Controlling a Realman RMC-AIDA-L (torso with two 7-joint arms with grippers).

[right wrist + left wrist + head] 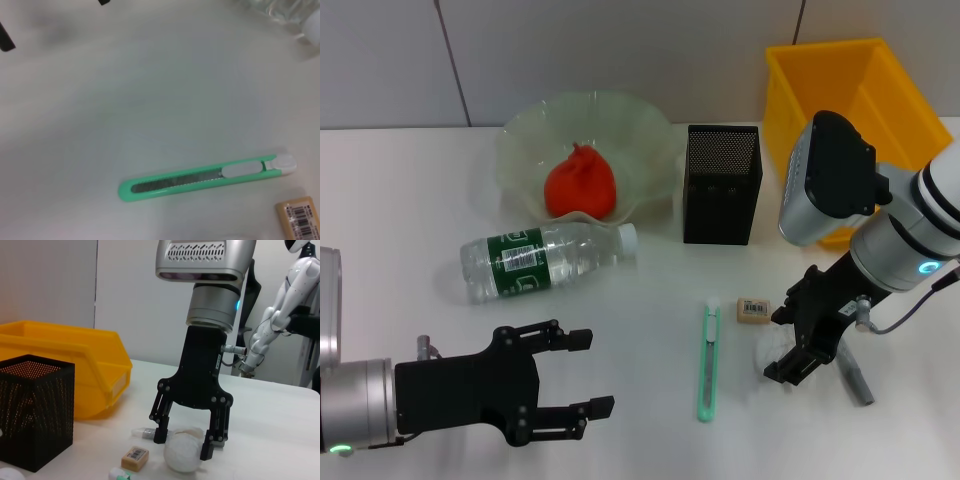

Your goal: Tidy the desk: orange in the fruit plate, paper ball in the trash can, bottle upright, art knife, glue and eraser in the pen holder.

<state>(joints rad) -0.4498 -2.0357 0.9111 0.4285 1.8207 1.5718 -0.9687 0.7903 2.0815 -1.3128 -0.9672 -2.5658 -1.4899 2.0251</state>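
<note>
1. The yellow trash can (840,85) is sitting at the far right of the white table (410,210), just behind the right arm; I judge it to be the goal of the step in hand.
2. The fruit plate (650,150) is already holding the orange (580,185), so that part is looking finished.
3. The bottle (545,260) is lying on its side just in front of the plate, not yet stood upright.
4. The black mesh pen holder (722,185) is standing between the plate and the trash can, with nothing visibly in it.
5. The left gripper (582,375) is hovering low at the near left, its jaws standing apart and gripping nothing.
6. The right gripper (186,440) is reaching down with its jaws apart, straddling the paper ball (182,454) but not yet clamping it.
7. The green art knife (708,360) is lying on the table just left of the ball.
8. The glue (853,375) is lying just beside the right gripper, on its outer side.
9. The eraser (754,309) is resting between the knife's far end and the right gripper.
10. The next move is calling for the jaws to close on the ball, then a lift and a carry back over the trash can's rim.
</note>
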